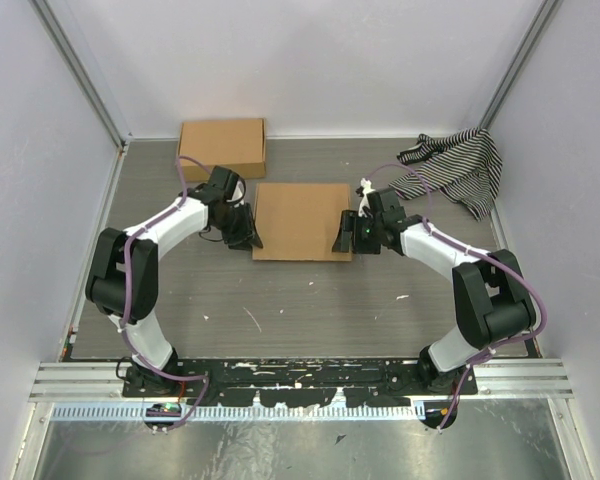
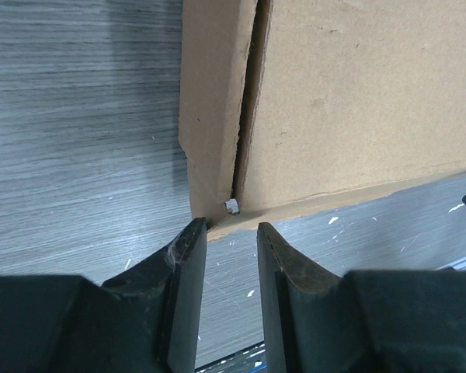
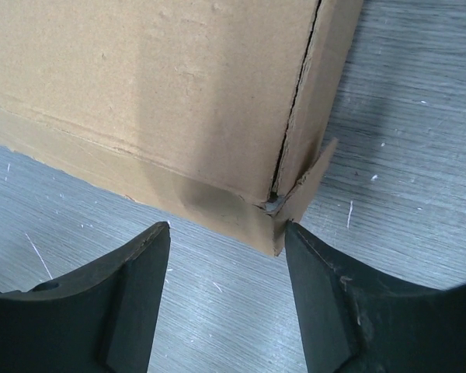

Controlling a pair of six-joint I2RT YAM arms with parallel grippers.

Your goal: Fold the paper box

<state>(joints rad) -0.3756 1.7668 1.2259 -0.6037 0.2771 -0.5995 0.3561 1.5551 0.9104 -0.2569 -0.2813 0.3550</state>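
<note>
My left gripper (image 2: 229,249) has its fingers (image 2: 188,287) a narrow gap apart with nothing between them, tips just short of the near left corner of the paper box (image 2: 357,101); my right gripper (image 3: 225,237) is spread wide and empty too, one finger (image 3: 326,303) just beside the near right corner, where a small tab (image 3: 309,183) pokes out. The box lies flat in the middle of the table (image 1: 280,300), between the two arms; on each side a dark seam shows between the top and the side flap (image 2: 210,93), so I judge the sides are not yet fully seated. I'd press inward from both corners together, so the box cannot skid sideways; tips low, pushing the flaps flush without crushing the cardboard; the tab could buckle if caught. A smaller box (image 1: 222,148) and a striped cloth (image 1: 455,170) sit well behind.
</note>
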